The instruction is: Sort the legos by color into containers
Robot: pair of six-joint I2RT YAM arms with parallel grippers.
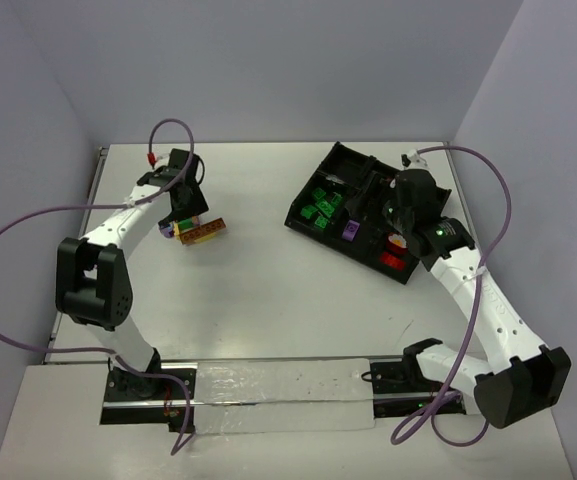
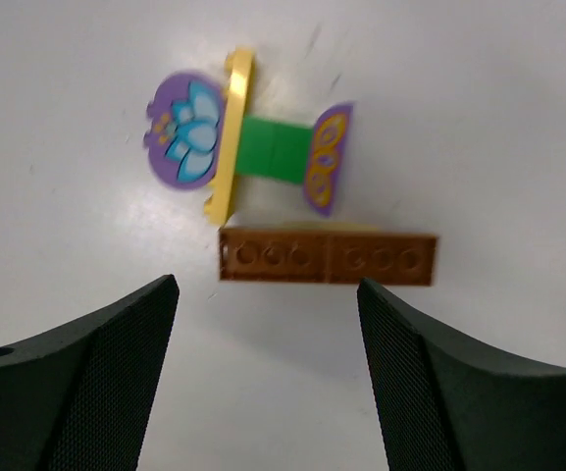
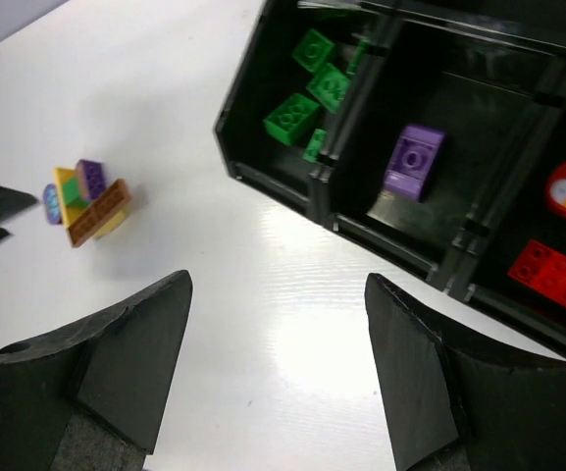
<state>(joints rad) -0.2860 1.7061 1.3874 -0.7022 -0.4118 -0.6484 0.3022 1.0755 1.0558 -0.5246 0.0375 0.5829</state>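
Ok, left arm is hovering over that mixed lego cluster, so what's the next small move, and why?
Probably lower the open left gripper onto the brown studded plastic plate and close. The gripper is empty, the plate lies just ahead of its fingertips, and the yellow, green and purple plastic cluster next to it is not yet sorted.

White table (image 1: pixel 268 290): tray (image 3: pixel 263 169), lego cluster (image 1: pixel 200 231)
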